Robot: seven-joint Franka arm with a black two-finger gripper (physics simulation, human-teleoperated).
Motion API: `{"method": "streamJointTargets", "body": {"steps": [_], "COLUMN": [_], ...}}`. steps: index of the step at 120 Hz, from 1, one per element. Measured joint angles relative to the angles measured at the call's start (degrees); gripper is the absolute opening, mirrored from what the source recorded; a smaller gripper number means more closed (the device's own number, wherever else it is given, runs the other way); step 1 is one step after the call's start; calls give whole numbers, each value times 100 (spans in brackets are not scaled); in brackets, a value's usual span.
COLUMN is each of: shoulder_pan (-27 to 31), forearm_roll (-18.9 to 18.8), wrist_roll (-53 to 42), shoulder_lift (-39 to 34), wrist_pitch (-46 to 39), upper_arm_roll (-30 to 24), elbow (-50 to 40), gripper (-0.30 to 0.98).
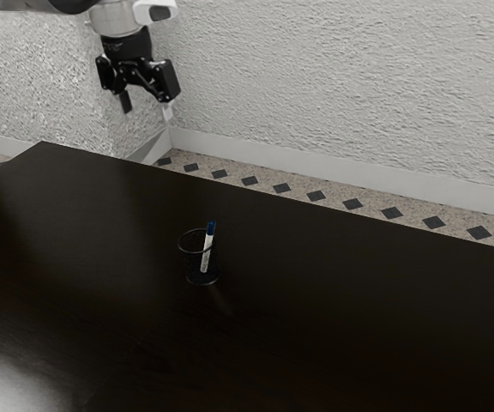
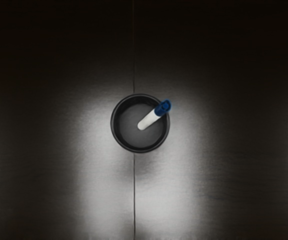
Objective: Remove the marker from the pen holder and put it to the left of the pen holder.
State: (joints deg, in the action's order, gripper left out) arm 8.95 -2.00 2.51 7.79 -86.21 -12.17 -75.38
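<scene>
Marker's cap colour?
Blue cap on the slim white marker; shows best in the wrist view.

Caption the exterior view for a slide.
An open pincer hangs above a dark table, where a white marker with a blue upper end leans in a round pen holder.

Exterior view: wall (image 1: 333, 77) bright, flat gray; tabletop (image 1: 358, 326) near black, glare lower left. Wrist view: dim, darkest along upper edge, pale glare lower center, both sides of seam (image 2: 134, 200).

White marker (image 2: 151, 119) leans, blue cap up, in round black pen holder (image 2: 126, 131).
</scene>
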Motion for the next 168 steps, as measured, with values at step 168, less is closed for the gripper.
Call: {"method": "streamJointTargets", "body": {"steps": [168], "shoulder_pan": [-242], "forearm_roll": [-1137], "wrist_roll": [56], "shoulder_lift": [2877], "wrist_pitch": [-1723], "upper_arm_roll": [-307], "elbow": [-75], "gripper": [69]}}
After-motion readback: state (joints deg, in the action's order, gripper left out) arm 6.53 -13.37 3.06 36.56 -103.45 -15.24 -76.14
